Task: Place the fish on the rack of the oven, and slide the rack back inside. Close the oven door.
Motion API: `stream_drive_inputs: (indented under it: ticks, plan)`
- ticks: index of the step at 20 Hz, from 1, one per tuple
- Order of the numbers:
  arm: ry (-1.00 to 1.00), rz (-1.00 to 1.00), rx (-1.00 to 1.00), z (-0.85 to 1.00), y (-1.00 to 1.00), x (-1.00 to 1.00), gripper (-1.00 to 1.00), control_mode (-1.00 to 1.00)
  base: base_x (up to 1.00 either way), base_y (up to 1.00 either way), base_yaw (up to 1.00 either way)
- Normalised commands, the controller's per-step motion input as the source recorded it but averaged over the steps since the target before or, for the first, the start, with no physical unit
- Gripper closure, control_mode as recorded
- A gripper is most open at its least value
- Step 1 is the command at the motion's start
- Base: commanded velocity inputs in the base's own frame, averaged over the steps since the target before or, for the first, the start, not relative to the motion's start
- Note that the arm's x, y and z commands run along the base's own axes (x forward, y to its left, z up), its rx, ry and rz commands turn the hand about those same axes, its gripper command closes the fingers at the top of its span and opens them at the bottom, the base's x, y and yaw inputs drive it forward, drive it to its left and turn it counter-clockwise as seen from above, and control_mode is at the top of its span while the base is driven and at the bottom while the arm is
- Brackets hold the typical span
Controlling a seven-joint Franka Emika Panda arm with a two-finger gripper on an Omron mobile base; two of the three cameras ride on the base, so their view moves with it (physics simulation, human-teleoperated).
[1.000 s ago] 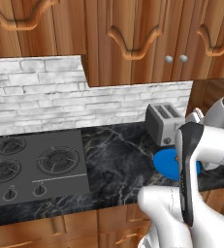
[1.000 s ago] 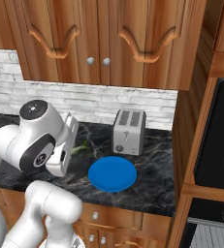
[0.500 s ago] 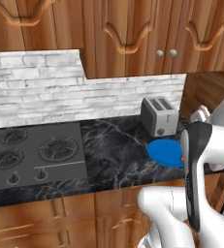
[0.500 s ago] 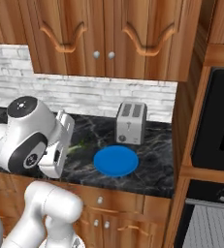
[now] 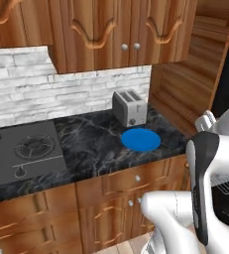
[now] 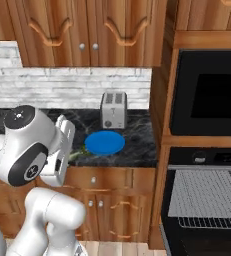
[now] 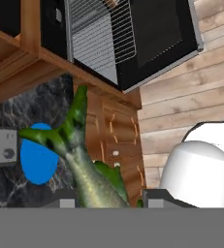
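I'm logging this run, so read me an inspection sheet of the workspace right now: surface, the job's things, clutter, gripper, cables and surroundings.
Surface: dark marble counter, stovetop at its left end.
Job's things: fish held in the gripper, tail outward; oven open, rack pulled out over the lowered oven door.
Clutter: blue plate, bare; toaster behind it.
Gripper: gripper shut on the fish.
Cables: nothing seen.
Surroundings: wooden cabinets, white brick backsplash, microwave above the oven.
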Motion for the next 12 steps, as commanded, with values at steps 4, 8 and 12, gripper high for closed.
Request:
stream_drive_inputs:
  ticks: [4, 8, 12]
  plan:
    - [0.0, 0.0, 0.0, 0.0, 0.0, 0.0, 1.0, 1.0, 0.0, -0.02, -0.51]
    - [0.0, 0.0, 0.0, 0.0, 0.0, 0.0, 1.0, 1.0, 0.01, 0.0, -0.52]
    - [0.0, 0.0, 0.0, 0.0, 0.0, 0.0, 1.0, 1.0, 0.0, -0.18, -0.5]
